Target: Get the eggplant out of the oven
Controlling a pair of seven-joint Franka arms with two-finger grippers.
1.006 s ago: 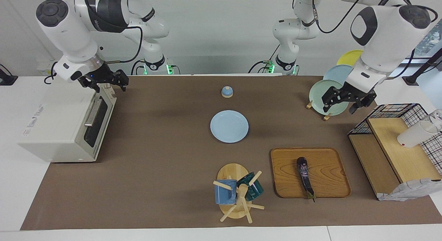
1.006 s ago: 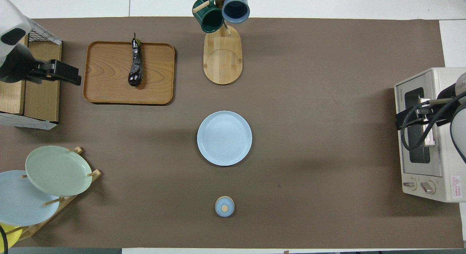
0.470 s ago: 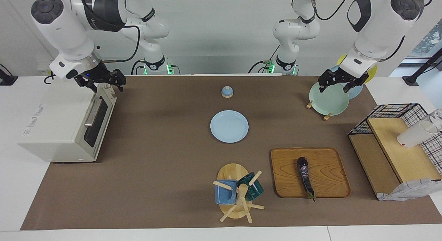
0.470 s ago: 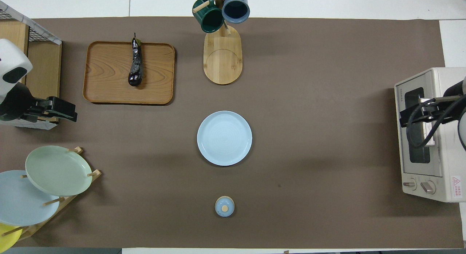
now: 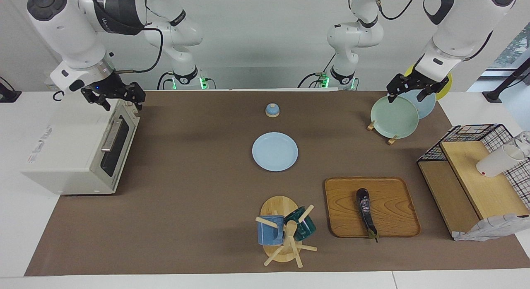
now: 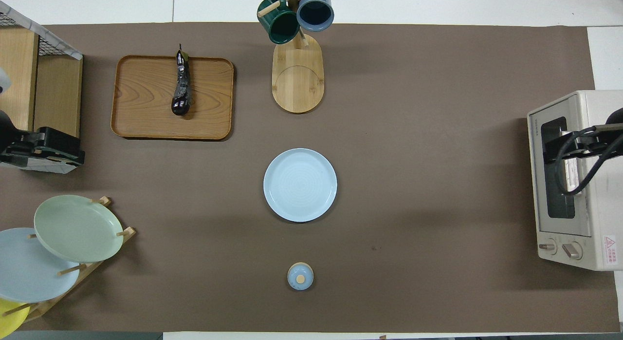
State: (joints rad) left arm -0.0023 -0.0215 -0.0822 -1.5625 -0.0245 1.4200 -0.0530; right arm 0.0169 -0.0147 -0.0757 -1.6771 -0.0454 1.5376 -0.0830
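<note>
The eggplant (image 5: 365,212) lies on a wooden tray (image 5: 391,206), its stem tip over the tray's edge farthest from the robots; it also shows in the overhead view (image 6: 180,86) on the tray (image 6: 143,99). The cream-white oven (image 5: 70,152) stands at the right arm's end of the table with its glass door shut, and also shows in the overhead view (image 6: 579,184). My right gripper (image 5: 116,97) is open and empty, up over the oven's top edge by the door. My left gripper (image 5: 410,91) is open and empty, up over the plate rack.
A light blue plate (image 5: 275,151) lies mid-table, with a small blue lidded knob (image 5: 272,110) nearer the robots. A mug tree (image 5: 285,233) with two mugs stands beside the tray. A plate rack (image 5: 393,117) and a wire shelf (image 5: 476,181) holding a white cup (image 5: 499,160) fill the left arm's end.
My left gripper has risen from over the wire shelf and drawn back over the plate rack. My right gripper has lifted a little above the oven. The eggplant has not moved.
</note>
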